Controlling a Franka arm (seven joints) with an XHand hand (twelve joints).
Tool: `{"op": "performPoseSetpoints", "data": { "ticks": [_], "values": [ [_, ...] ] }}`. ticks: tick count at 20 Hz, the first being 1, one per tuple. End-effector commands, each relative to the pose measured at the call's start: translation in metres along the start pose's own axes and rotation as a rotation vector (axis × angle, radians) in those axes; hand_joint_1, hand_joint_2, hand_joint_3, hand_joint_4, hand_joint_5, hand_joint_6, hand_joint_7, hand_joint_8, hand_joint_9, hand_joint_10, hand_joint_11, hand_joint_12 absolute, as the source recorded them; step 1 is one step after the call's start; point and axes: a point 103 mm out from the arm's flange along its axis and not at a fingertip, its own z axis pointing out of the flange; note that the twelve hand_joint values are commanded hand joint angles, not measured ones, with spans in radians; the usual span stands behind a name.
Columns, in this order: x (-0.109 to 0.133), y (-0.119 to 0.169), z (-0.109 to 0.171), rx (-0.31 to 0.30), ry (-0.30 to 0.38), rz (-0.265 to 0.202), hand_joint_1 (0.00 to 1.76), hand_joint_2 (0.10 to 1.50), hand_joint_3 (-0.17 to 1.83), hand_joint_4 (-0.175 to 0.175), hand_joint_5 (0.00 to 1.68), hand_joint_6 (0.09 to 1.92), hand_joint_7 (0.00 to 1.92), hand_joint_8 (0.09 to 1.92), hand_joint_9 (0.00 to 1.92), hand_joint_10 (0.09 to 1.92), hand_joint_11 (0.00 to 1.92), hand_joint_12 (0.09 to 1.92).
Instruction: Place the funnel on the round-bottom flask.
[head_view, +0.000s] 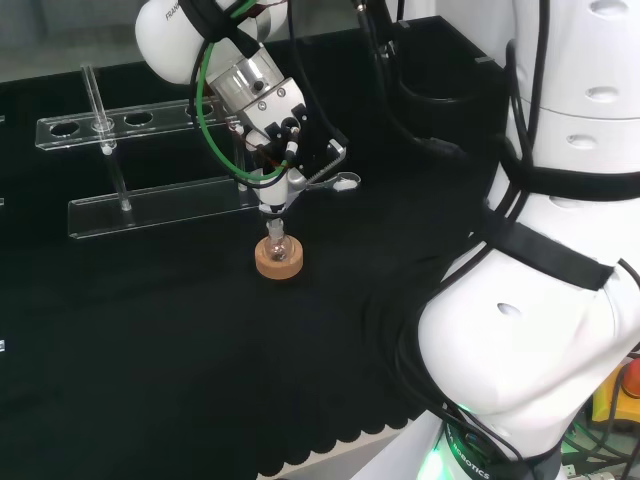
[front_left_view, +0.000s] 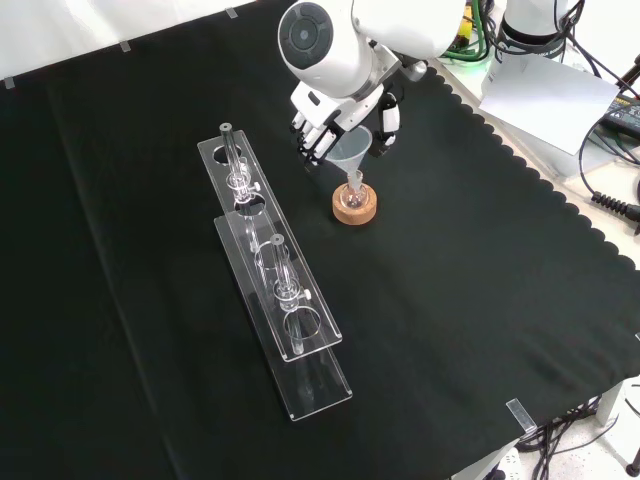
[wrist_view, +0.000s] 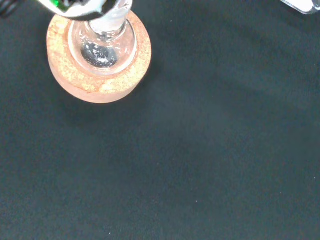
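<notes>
One small round-bottom flask (head_view: 277, 243) sits in a cork ring stand (head_view: 279, 260) near the middle of the black-clothed surface (head_view: 180, 330) in the head view, with the hand (head_view: 290, 135) directly above it. A narrow stem comes down from the hand to the flask's neck. Behind and to the left stands a clear plastic test-tube rack (head_view: 150, 170) holding a glass tube (head_view: 103, 110) upright.

Seen from the front view, the hand (front_left_view: 335, 125) reaches in from the top, below the arm's white link with its round grey cap. Its fingers (front_left_view: 312, 138) are curled around the wide cone of a clear funnel (front_left_view: 350, 152), the thumb on the opposite side. The funnel stands roughly upright, its stem lowered to the mouth of the flask (front_left_view: 354, 194), which rests in the cork ring (front_left_view: 355, 207); whether the stem is seated in the neck cannot be told. To the left, well apart from the flask, stands one long clear rack (front_left_view: 275, 290), its upper plate above a base plate, with test tubes (front_left_view: 235, 165) in it.

From the wrist view, the cork ring (wrist_view: 100, 75) cradles the flask's glass bulb (wrist_view: 102, 50), its neck rising toward the camera against the black cloth (wrist_view: 200, 150).
</notes>
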Motion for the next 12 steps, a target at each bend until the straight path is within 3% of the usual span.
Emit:
{"op": "performPoseSetpoints", "data": {
  "ticks": [1, 7, 12],
  "values": [
    [0.002, -0.013, -0.004, -0.030, 0.011, -0.016, 0.81, 0.61, 0.64, -0.061, 0.35, 0.17, 0.10, 0.71, 0.49, 0.69, 0.35, 1.33],
    [-0.001, -0.027, -0.003, 0.012, 0.023, -0.016, 0.76, 0.61, 0.59, -0.058, 0.31, 0.09, 0.02, 0.66, 0.34, 0.71, 0.22, 1.37],
    [-0.001, -0.034, 0.000, -0.005, 0.026, -0.019, 0.69, 0.61, 0.51, -0.059, 0.27, 0.09, 0.00, 0.51, 0.23, 0.75, 0.12, 1.40]
  ]
}}
